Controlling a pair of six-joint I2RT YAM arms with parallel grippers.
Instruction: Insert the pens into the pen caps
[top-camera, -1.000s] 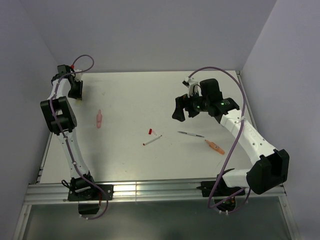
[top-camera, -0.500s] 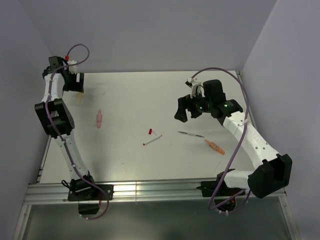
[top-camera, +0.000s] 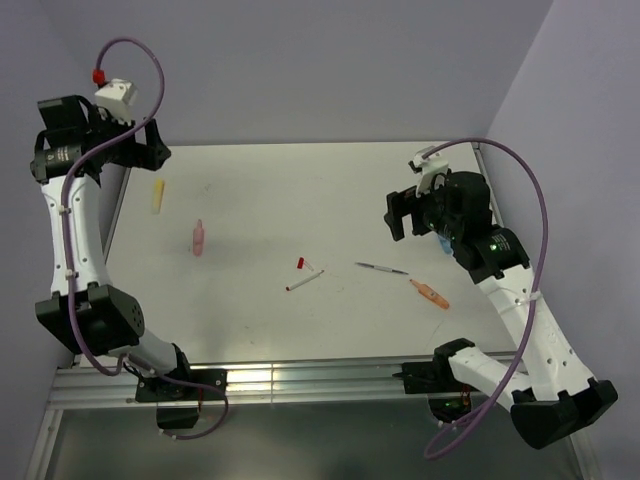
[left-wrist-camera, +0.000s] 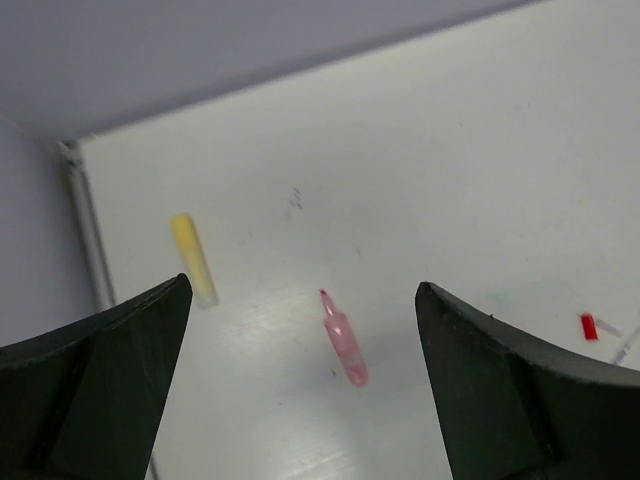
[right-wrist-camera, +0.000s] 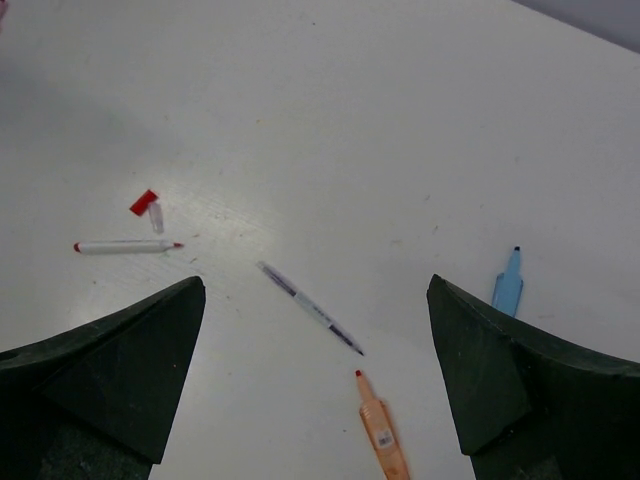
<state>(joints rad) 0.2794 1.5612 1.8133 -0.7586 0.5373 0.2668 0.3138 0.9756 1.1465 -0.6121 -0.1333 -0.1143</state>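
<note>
We take the red cap on the table as reference.

- Left gripper: hangs above the table, fingers spread wide, holding nothing.
- Right gripper: likewise spread and holding nothing.
- White pen: just beside the cap, on its near side.
- Grey pen: right of the cap, apart from it.
- Orange pen: farther right. We see a small label on it, possibly printed, too small to read.
- Blue pen: farthest right.
- Pink pen: well left of the cap.
- Yellow pen: farther left and back.
</note>
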